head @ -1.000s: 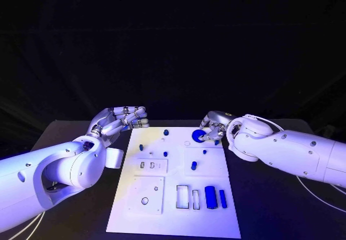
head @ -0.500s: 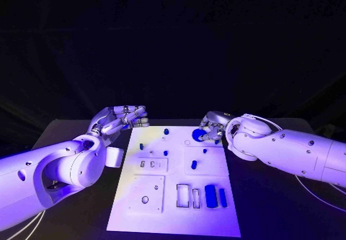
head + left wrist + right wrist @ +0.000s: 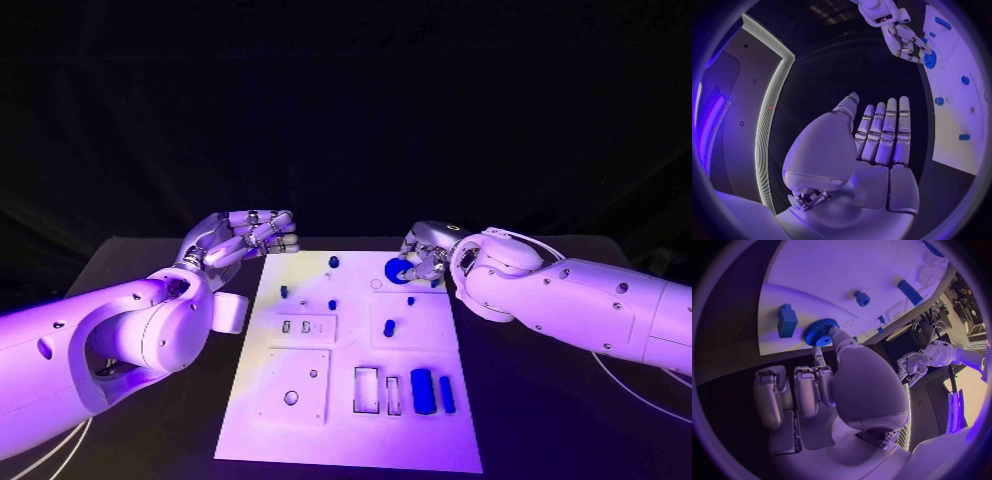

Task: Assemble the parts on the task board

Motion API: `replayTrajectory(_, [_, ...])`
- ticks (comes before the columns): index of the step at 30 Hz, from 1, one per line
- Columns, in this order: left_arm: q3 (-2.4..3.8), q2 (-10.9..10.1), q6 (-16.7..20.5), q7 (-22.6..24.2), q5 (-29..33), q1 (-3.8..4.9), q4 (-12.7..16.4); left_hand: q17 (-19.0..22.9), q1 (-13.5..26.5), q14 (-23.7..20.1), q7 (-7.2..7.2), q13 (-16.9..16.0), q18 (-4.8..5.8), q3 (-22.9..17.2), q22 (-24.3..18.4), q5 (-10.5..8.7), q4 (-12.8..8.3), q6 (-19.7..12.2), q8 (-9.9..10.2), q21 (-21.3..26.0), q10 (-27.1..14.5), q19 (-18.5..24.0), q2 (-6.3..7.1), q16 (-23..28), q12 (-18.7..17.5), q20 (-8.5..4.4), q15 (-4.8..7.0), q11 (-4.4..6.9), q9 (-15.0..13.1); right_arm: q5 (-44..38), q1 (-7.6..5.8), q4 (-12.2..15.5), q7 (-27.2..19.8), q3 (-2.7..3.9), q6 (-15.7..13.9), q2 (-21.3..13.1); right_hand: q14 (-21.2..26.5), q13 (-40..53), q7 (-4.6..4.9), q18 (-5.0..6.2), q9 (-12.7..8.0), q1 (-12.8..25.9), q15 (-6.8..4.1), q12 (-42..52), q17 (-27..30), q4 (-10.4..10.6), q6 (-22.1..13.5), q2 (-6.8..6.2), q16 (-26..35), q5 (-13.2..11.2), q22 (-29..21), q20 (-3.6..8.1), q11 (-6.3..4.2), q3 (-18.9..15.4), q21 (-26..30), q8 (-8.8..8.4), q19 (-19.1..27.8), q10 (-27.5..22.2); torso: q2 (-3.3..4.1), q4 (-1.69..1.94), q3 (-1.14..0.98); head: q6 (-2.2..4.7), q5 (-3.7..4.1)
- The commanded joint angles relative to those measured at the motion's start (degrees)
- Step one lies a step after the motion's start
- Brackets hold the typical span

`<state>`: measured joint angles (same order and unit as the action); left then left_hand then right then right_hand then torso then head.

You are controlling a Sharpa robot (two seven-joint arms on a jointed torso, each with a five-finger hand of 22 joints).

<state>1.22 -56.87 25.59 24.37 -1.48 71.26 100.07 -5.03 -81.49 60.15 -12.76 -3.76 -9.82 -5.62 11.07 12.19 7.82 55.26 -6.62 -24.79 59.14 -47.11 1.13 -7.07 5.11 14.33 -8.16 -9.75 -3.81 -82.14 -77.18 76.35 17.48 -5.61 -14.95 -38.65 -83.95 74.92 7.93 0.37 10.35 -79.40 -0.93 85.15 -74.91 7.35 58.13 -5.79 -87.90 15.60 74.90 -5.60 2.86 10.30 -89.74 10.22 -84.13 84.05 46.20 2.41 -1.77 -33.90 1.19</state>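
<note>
right robot hand (image 3: 420, 259) pinching blue gear (image 3: 397, 268) above task board (image 3: 346, 440), left robot hand (image 3: 248, 238) empty

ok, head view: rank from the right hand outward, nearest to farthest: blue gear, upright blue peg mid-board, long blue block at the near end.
1. Blue gear: pinched in the right hand, far end of the board.
2. Upright blue peg: mid-board, right half.
3. Long blue block: near end, right side.

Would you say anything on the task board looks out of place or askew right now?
Nothing stands out. The task board lies flat on the table, its small blue parts sitting tidily, and the right robot hand holds a blue gear at the far end. The left robot hand holds nothing.
</note>
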Motion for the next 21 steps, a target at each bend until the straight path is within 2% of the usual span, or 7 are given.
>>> replayTrajectory(1, [0.04,0.06,-1.12,0.10,0.08,0.08,0.04,0.06,0.42,-0.40,-0.23,-0.04,-0.67,-0.14,-0.08,0.21,-0.29,0.03,0.34,0.29,0.04,0.11,-0.21,0.19,-0.34,0.39,0.15,-0.38,0.04,-2.70,0.32,0.36,1.06,-0.20,-2.47,-0.01,-5.25,10.62,-1.04,-0.37,0.76,-0.08,-0.58,0.42,-11.26,-0.05,1.68,1.26,-0.29,0.68,15.10,0.58,-0.53,0.53,-0.26,0.37,-5.87,2.24,-0.02,0.04,0.01,0.07,0.05])
replayTrajectory(4, [0.04,0.10,-1.15,0.05,0.08,0.08,-0.03,0.06,0.42,-0.40,-0.23,-0.04,-0.67,-0.14,-0.08,0.21,-0.29,0.03,0.34,0.29,0.04,0.11,-0.21,0.19,-0.34,0.39,0.15,-0.38,0.04,-3.36,0.33,1.23,0.99,-0.20,-4.65,-0.17,-5.27,10.91,-1.21,-0.37,0.84,0.12,-0.75,0.70,-11.34,-0.10,2.00,1.21,-0.33,1.05,15.10,0.76,-0.70,0.82,-0.26,0.37,-5.87,2.49,-0.05,0.08,0.00,0.20,0.16])
replayTrajectory(10, [0.04,0.17,-1.22,-0.01,0.08,0.08,-0.29,0.07,0.40,-0.41,-0.23,-0.04,-0.68,-0.20,-0.10,0.20,-0.30,0.03,0.37,0.30,0.03,0.11,-0.28,0.23,-0.38,0.39,0.14,-0.39,0.04,-5.56,0.17,4.71,0.57,-0.11,-8.76,-0.76,-5.28,11.08,-1.31,-0.37,0.90,0.39,-0.90,0.86,-11.38,-0.20,2.14,1.03,-0.35,1.74,15.10,0.96,-0.84,1.23,-0.26,0.18,-5.87,2.64,-0.11,0.05,0.03,0.48,0.00])
replayTrajectory(12, [0.04,0.20,-1.22,-0.01,0.08,0.08,-0.38,0.07,0.40,-0.41,-0.23,-0.04,-0.68,-0.20,-0.10,0.20,-0.30,0.03,0.37,0.30,0.03,0.11,-0.28,0.23,-0.38,0.39,0.14,-0.39,0.04,-6.71,0.04,6.04,0.32,-0.08,-10.23,-0.59,-5.31,11.16,-1.36,-0.37,0.94,0.39,-1.00,0.91,-11.49,-0.52,2.26,0.88,-0.41,3.21,15.10,1.13,-0.91,1.92,-0.26,-0.07,-5.87,2.71,-0.05,0.02,0.03,0.64,-0.10])
replayTrajectory(16, [0.04,0.30,-1.23,0.00,0.08,0.08,-0.51,0.07,0.40,-0.41,-0.23,-0.04,-0.68,-0.20,-0.10,0.20,-0.30,0.03,0.37,0.30,0.03,0.11,-0.28,0.23,-0.38,0.39,0.14,-0.39,0.04,-7.97,-0.09,7.03,0.30,-0.06,-11.17,0.75,-5.30,11.16,-1.37,-0.37,0.96,0.54,-1.02,0.90,-11.43,-0.58,2.31,0.78,-0.39,3.60,15.10,1.15,-0.93,2.17,-0.26,-0.19,-5.87,2.71,-0.01,0.04,-0.01,0.80,-0.14])
replayTrajectory(21, [0.04,0.38,-1.28,-0.04,0.08,0.08,-0.54,0.07,0.40,-0.41,-0.23,-0.04,-0.68,-0.20,-0.10,0.20,-0.30,0.03,0.37,0.30,0.03,0.11,-0.28,0.23,-0.38,0.39,0.14,-0.39,0.04,-9.34,-0.07,6.57,0.46,-0.12,-11.37,3.75,-5.29,11.05,-1.34,-0.37,0.96,0.66,-1.03,0.78,-11.39,-0.55,2.29,0.74,-0.37,3.67,15.10,1.16,-0.91,2.24,-0.26,-0.25,-5.87,2.62,0.12,0.16,-0.03,0.85,-0.20])
